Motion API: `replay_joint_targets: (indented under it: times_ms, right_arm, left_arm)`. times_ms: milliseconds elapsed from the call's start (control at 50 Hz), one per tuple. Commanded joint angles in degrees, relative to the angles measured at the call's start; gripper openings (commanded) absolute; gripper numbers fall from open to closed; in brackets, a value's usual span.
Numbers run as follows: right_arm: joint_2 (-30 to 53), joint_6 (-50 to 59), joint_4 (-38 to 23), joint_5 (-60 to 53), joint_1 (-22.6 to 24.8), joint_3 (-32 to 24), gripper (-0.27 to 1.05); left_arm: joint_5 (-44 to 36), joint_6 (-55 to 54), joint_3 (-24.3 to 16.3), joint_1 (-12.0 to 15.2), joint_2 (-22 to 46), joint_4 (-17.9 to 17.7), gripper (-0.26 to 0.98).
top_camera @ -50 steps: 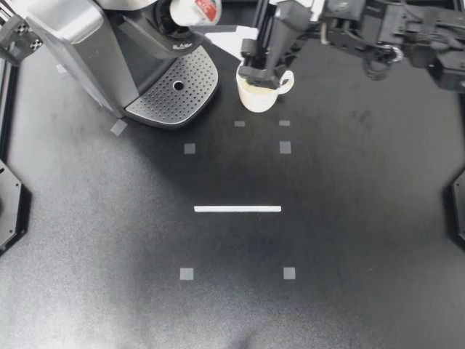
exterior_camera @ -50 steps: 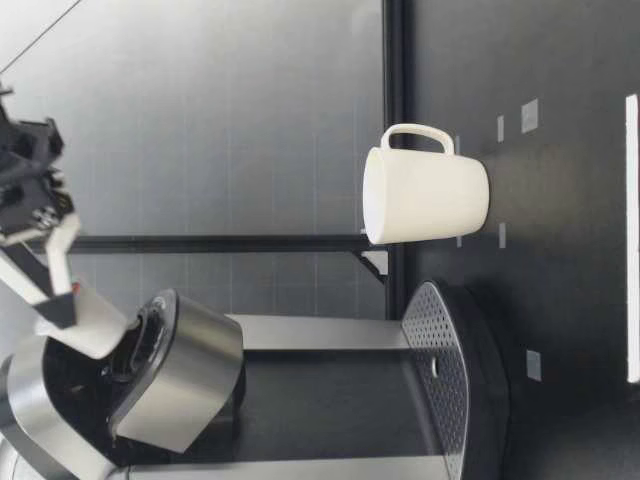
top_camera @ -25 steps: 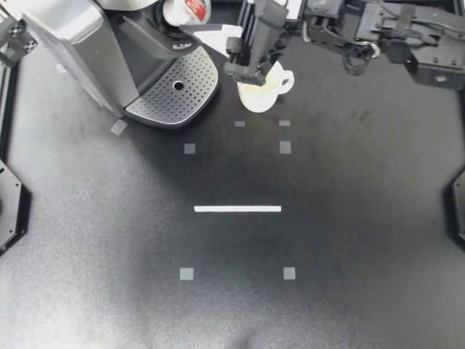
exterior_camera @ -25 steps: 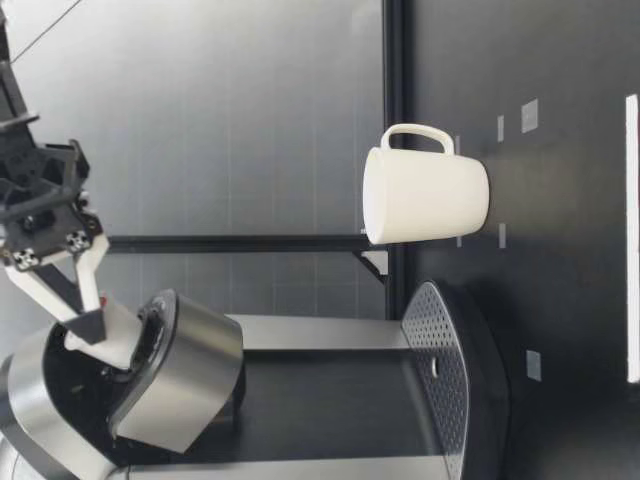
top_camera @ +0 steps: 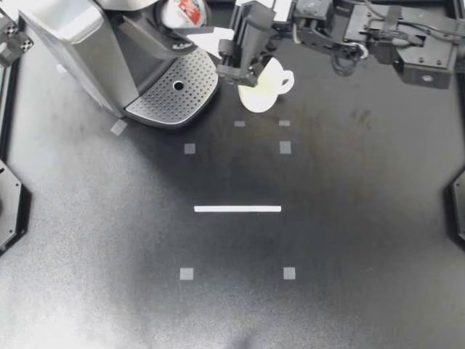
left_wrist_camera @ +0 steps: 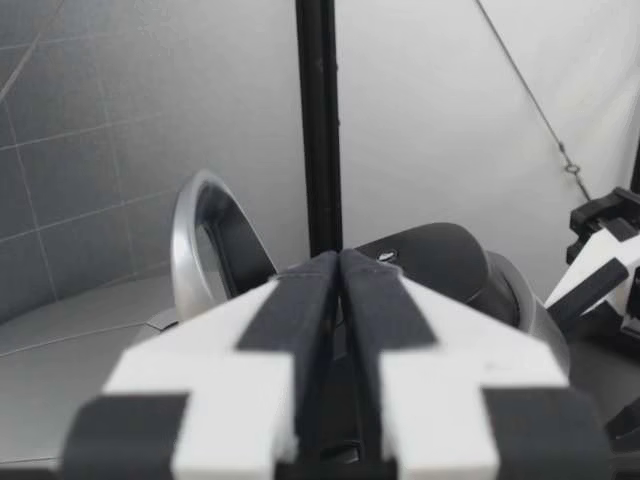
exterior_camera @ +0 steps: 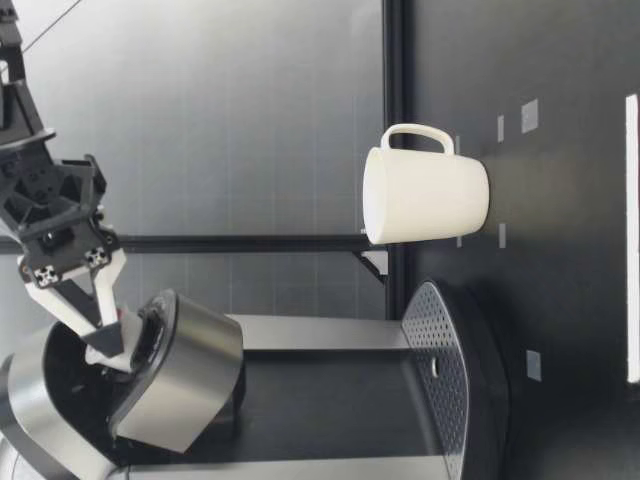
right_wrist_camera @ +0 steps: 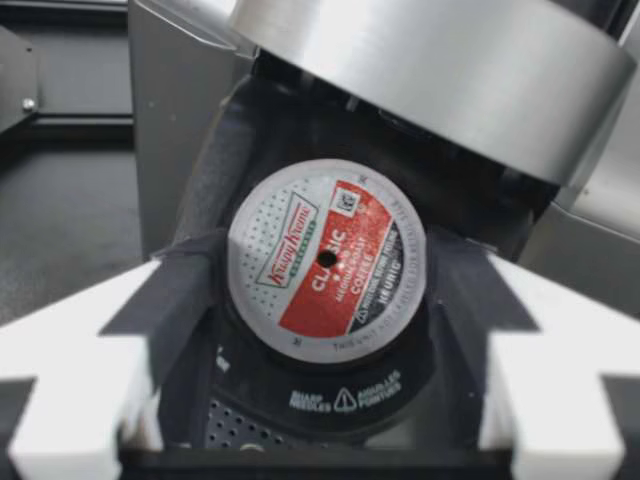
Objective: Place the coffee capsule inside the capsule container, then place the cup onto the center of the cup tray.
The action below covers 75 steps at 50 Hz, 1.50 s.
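My right gripper (top_camera: 186, 19) reaches in over the coffee machine (top_camera: 94, 51) and is shut on the coffee capsule (top_camera: 187, 9), which has a red and white lid. In the right wrist view the capsule (right_wrist_camera: 325, 258) sits between both pads, just over the dark round capsule container (right_wrist_camera: 330, 385) under the raised silver lid (right_wrist_camera: 440, 70). Seen from table height, the gripper (exterior_camera: 100, 325) dips into the open holder. The white cup (top_camera: 263, 87) stands upright on the table beside the perforated cup tray (top_camera: 174, 91). My left gripper (left_wrist_camera: 338, 290) is shut on nothing, to the left of the machine.
The right arm (top_camera: 363, 33) stretches across the table's back edge above the cup. Grey tape squares (top_camera: 285, 147) and a white strip (top_camera: 237, 209) mark the black table. The machine's raised lid (exterior_camera: 185, 375) stands close to the right gripper's fingers.
My right gripper has carried the capsule sideways away from the cup and down into the machine's open holder. The cup and the left gripper have not moved.
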Motion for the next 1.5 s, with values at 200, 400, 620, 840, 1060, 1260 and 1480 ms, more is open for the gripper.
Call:
replay_joint_targets:
  times_ms: [200,400,620,840,1060,1260,1480]
  right_arm:
    - [-1.05,0.26,0.09,-0.70,-0.53,-1.85,0.75]
    - [-1.05,0.44,0.09,-0.70,0.00,-1.76,0.75]
    - [-3.43,0.70,0.44,-0.79,0.26,0.00,0.75]
    - [-10.37,0.97,2.11,-4.48,1.67,6.15,0.75]
    - [-18.11,1.05,4.39,-11.78,3.78,13.80,0.75]
    - [-23.20,1.05,6.33,-19.60,4.75,20.92,0.64]
    - [-26.28,2.64,6.42,-28.13,5.54,27.16,0.49]
  left_arm:
    - [0.18,0.09,-0.62,0.26,0.09,0.35,0.16]
    - [0.26,0.00,-0.62,0.26,0.09,0.35,0.16]
    - [1.49,-0.18,-0.18,0.26,0.09,0.35,0.16]
    - [8.96,-0.35,0.79,0.26,0.09,0.70,0.16]
    - [17.67,-2.20,1.93,0.26,0.09,3.25,0.16]
    - [21.97,-6.77,4.39,1.14,0.79,7.29,0.16]
    - [20.13,-11.60,6.24,5.54,2.29,7.73,0.16]
